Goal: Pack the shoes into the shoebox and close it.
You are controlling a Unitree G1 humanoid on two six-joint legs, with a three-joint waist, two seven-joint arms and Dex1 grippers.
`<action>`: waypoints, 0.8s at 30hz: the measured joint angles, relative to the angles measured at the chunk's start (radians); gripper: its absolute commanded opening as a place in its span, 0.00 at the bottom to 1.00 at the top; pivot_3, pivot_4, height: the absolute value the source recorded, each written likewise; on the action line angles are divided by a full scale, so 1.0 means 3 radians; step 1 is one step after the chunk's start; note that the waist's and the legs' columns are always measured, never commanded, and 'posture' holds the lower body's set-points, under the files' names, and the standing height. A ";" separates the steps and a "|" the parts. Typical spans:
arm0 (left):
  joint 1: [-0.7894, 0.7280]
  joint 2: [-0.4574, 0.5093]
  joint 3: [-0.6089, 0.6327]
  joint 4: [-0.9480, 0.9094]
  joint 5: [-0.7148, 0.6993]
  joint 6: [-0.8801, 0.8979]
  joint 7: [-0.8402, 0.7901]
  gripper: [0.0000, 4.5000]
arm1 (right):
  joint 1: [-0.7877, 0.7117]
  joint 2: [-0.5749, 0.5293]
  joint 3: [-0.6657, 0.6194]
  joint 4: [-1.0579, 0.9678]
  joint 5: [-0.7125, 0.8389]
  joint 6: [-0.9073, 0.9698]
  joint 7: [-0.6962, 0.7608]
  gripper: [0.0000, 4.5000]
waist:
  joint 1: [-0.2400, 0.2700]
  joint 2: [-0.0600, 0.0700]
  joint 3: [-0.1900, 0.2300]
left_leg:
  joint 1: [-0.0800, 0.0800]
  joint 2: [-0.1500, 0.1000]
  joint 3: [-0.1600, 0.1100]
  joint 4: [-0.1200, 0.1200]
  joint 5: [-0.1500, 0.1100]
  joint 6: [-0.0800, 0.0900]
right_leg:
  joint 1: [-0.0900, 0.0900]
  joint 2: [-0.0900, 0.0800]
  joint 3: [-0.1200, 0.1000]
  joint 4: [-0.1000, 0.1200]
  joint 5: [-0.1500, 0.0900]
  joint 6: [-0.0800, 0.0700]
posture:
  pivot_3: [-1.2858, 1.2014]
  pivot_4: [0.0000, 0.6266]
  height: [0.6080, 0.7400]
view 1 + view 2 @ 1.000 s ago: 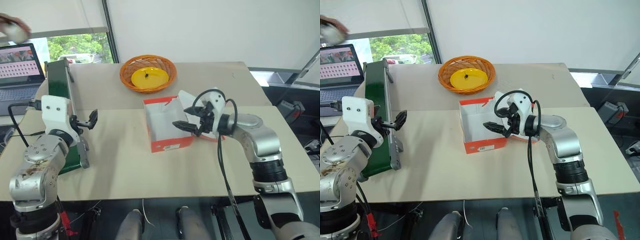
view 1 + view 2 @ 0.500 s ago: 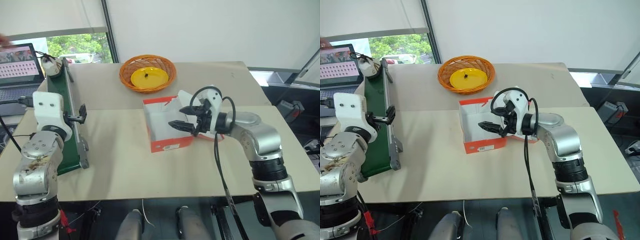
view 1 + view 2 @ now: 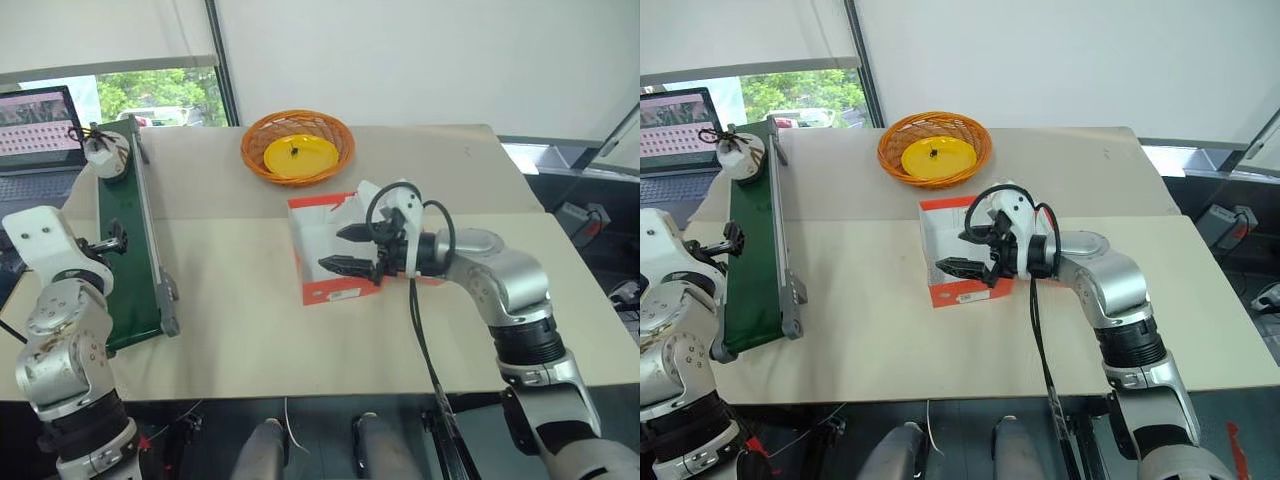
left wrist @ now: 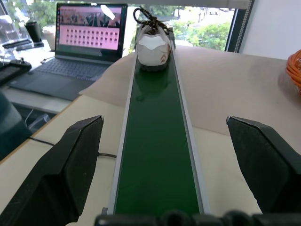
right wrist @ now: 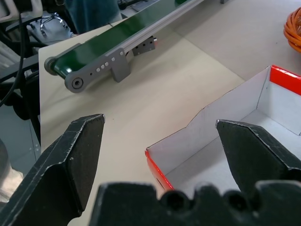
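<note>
At far left, our left gripper [image 3: 112, 240] has swung outward from beside the conveyor to over the middle of its belt, and its jaws stand wide apart with nothing between them. In the left wrist view the green belt [image 4: 155, 155] runs straight away between the two fingers [image 4: 61, 174]. A shoe [image 3: 103, 155] now sits on the belt's far end, close to the laptop [image 3: 35, 125]; a second ago that spot was bare and a person's hand hovered near there. We judge that the first shoe has been delivered and our left arm is lining up to meet it.

Moving right, the orange basket [image 3: 255, 160] with its yellow plate [image 3: 298, 155] stands untouched behind the shoebox [image 3: 340, 290].

The shoebox is open on the table's middle, its white inside empty. Our right gripper [image 3: 345, 247] has slid further left over the box, jaws wide and holding nothing. The right wrist view looks past the box's corner [image 5: 157, 165] towards the conveyor. No shoe is packed yet, so the task is only starting.
</note>
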 measured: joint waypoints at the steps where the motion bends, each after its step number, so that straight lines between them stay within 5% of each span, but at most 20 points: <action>1: -0.0024 0.0000 -0.0005 0.0097 0.0007 -0.0006 0.0005 1.00 | -0.0005 0.0029 0.0010 0.0019 -0.0009 -0.0017 -0.0001 0.99 | -0.0001 0.0000 0.0000 | 0.0000 0.0000 0.0000 0.0000 0.0000 0.0000 | 0.0000 0.0001 0.0000 0.0000 0.0000 0.0000 | 0.52 0.24 0.99; 24: -0.0852 0.0497 -0.0238 0.1867 0.0104 -0.0055 -0.0008 1.00 | -0.0072 0.0242 0.0084 -0.0044 -0.0016 -0.0062 -0.0233 0.99 | -0.0003 -0.0005 -0.0002 | -0.0002 -0.0001 -0.0001 -0.0002 0.0000 0.0000 | -0.0006 -0.0002 -0.0002 0.0002 0.0001 -0.0001 | 0.52 0.24 0.99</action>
